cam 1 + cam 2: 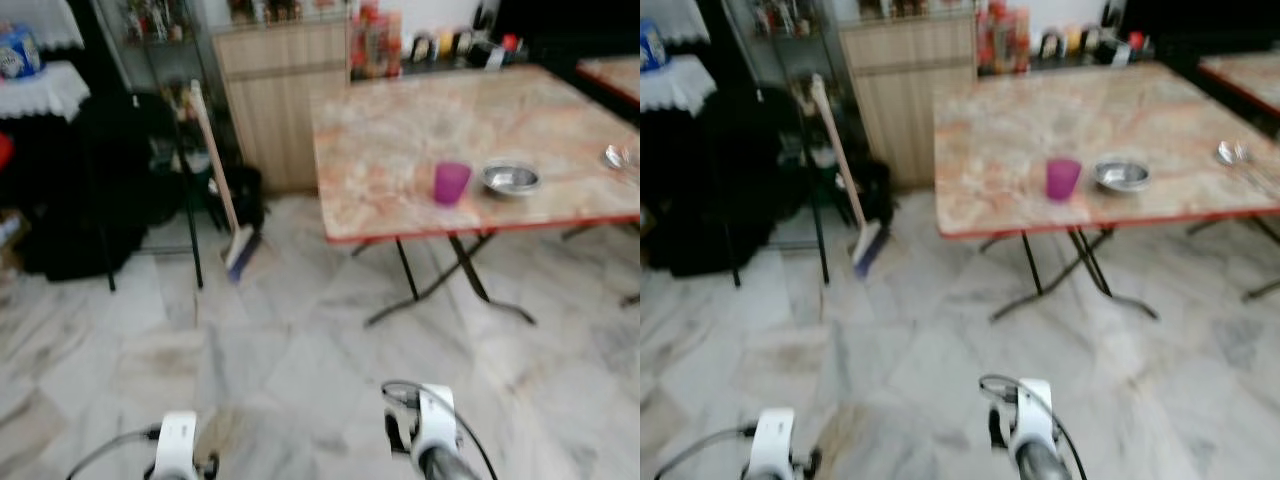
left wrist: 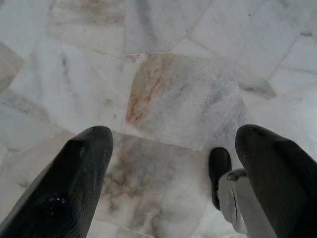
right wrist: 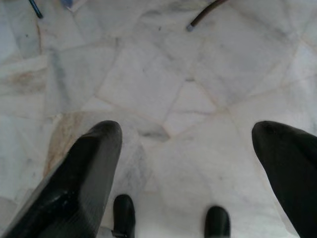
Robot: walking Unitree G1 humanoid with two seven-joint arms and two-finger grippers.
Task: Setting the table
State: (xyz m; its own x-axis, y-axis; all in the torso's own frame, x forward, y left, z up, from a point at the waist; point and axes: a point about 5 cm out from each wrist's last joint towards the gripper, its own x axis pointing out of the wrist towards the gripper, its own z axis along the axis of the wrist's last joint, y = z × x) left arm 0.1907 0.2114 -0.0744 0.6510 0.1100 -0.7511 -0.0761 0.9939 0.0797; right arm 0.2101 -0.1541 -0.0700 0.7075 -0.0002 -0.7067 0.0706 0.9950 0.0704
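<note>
A marble-patterned folding table with a red edge stands ahead on the right. Near its front edge sit a purple cup and, to the cup's right, a steel bowl. A metal spoon lies at the table's far right. Both arms hang low at the bottom of the head views. In the wrist views my left gripper and my right gripper are open above the marble floor, holding nothing.
A broom leans by a wooden cabinet left of the table. A dark metal shelf stands further left. Bottles and jars line the counter behind. A second table is at the far right. Pale marble floor lies between me and the table.
</note>
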